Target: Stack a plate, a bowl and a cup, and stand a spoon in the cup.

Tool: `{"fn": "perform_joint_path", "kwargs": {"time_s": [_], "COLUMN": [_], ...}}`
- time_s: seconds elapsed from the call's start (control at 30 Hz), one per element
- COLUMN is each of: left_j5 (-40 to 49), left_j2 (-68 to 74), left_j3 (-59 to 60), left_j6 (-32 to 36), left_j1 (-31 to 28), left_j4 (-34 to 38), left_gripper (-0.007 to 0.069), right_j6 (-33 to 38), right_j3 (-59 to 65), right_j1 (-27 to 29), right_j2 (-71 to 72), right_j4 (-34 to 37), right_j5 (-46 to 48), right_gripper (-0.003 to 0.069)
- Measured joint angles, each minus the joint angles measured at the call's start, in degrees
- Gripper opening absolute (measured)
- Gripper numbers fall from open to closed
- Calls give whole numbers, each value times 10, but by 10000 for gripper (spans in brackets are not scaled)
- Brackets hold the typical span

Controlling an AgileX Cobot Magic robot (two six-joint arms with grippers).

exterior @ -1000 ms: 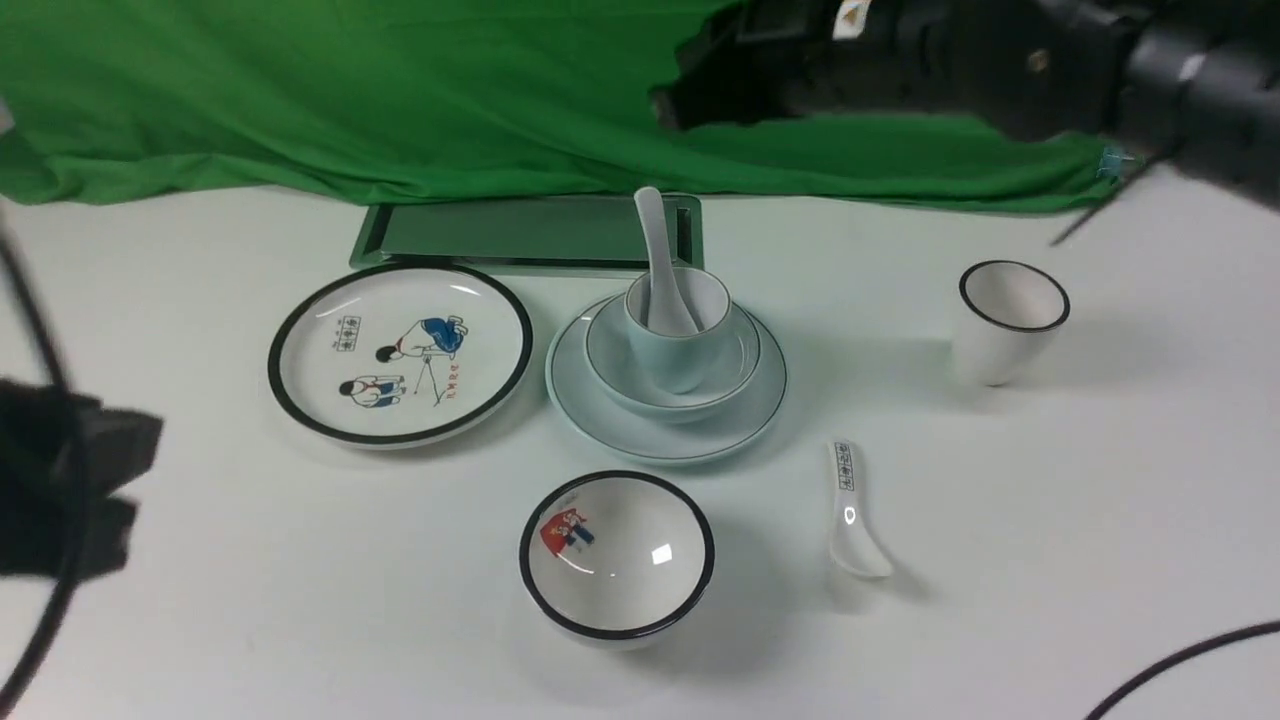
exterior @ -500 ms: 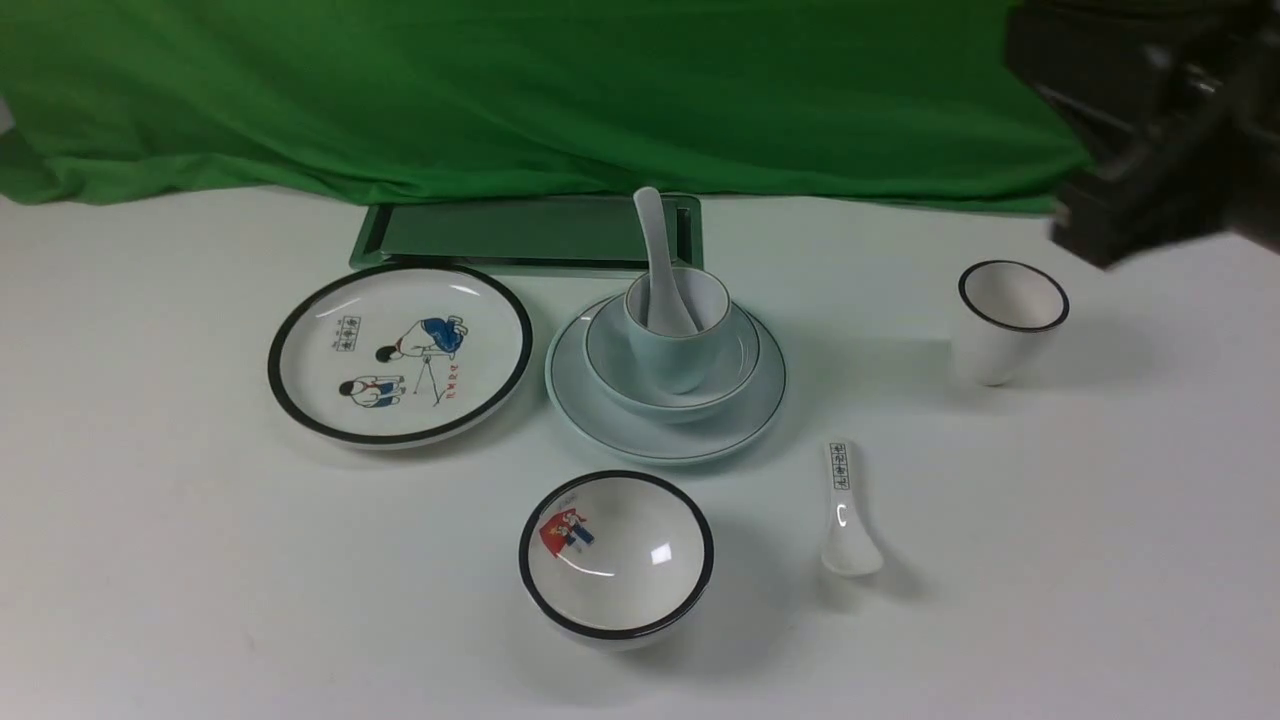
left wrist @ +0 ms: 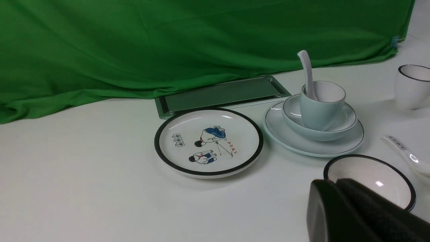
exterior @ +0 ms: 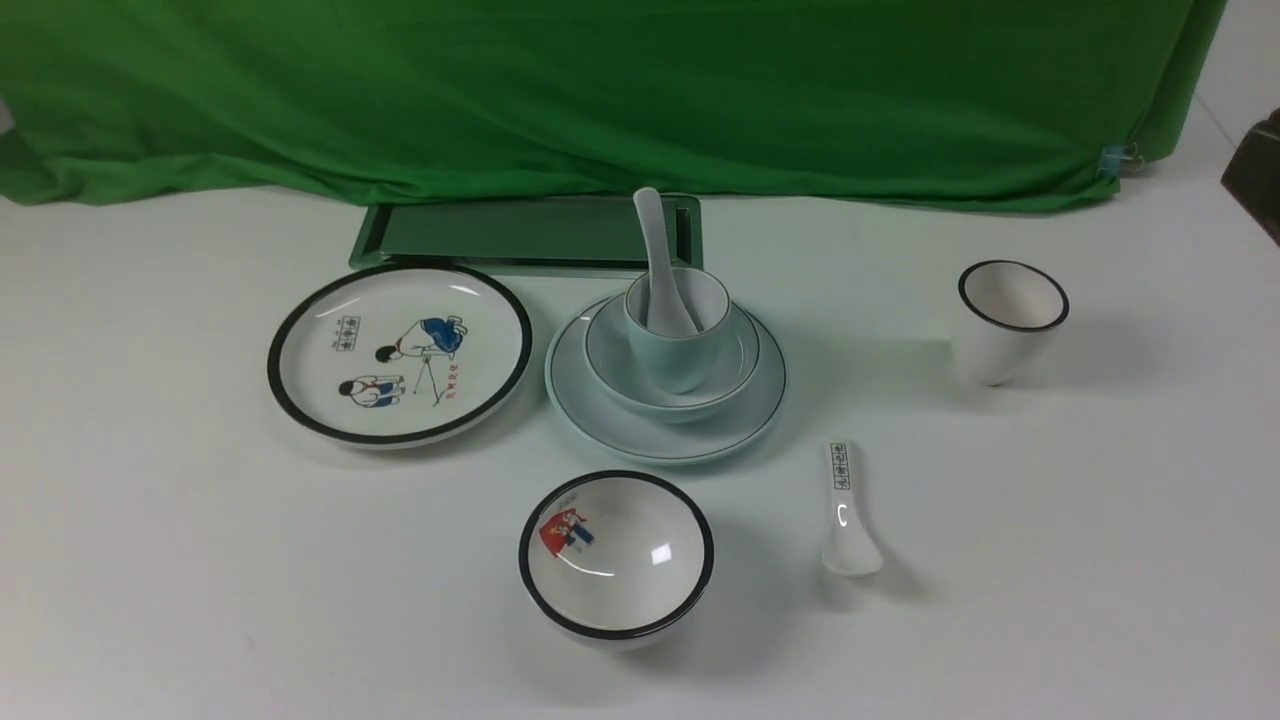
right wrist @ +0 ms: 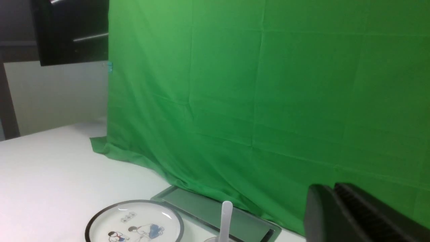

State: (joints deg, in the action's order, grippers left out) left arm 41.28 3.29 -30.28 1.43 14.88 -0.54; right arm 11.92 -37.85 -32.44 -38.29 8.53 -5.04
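The left claw (left wrist: 336, 184), clenched empty, is judged nearer the cup (exterior: 690, 345), where the spoon (exterior: 655, 245) is stood, handle leaned toward 12 o'clock.

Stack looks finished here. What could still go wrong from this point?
1. The spoon leans on the rim of the cup with most of its handle above it. A bump could tip it out, or topple the cup in the bowl on the plate.
2. The left gripper, shut, shows just in front of the black-rimmed bowl in its wrist view. A forward sweep might push that bowl toward the stack.
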Motion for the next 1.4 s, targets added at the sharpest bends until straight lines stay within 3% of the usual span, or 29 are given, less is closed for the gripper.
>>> {"fn": "perform_joint_path", "kwargs": {"time_s": [0.4, 0.57, 0.77, 0.9, 1.03, 1.23, 1.4], "left_j5": [0, 0, 0, 0, 0, 0, 0], "left_j2": [0, 0, 0, 0, 0, 0, 0], "left_j3": [0, 0, 0, 0, 0, 0, 0], "left_j6": [1, 1, 1, 1, 2, 2, 2], "left_j1": [0, 0, 0, 0, 0, 0, 0], "left_j4": [0, 0, 0, 0, 0, 0, 0], "left_gripper": [-31, -30, -30, -29, -29, -29, -29], "right_j6": [0, -1, -8, -91, -123, -128, -131], "right_j3": [3, 71, 210, 320, 374, 383, 384], "right_j1": [0, 6, 104, 227, 304, 354, 361], "right_j2": [1, 56, 171, 262, 328, 380, 383], "right_j4": [2, 3, -14, -73, -97, -109, -110], "right_j5": [-3, 4, 8, 28, 62, 130, 172], "right_gripper": [102, 15, 10, 10, 10, 10, 10]}}
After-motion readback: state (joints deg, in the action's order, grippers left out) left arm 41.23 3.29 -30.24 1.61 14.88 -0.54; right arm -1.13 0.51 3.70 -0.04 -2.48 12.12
